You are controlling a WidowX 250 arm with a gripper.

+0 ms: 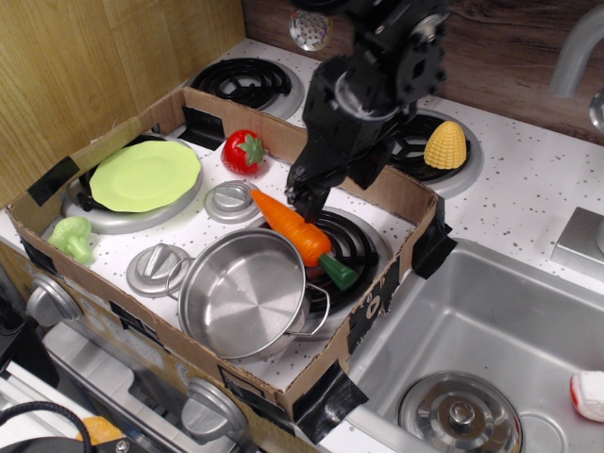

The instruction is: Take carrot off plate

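Carrot (293, 233) lying free across the black burner coil (351, 241), tip pointing up-left, dark green stub at lower right beside the steel pot (243, 293). Gripper (304, 201) poised just above the carrot's middle, holding nothing; jaws open, though how wide cannot be told. Lime-green plate (144, 175) well apart at left, beyond the tomato (244, 151).

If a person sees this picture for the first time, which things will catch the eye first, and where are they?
First comes the big black robot gripper, hanging over the middle of the cardboard-walled stove top. Just under it lies the orange tapered plastic toy carrot, on the black burner beside the shiny steel pot, its green top pointing to the front right. The flat round lime-green plastic plate sits bare at the back left.
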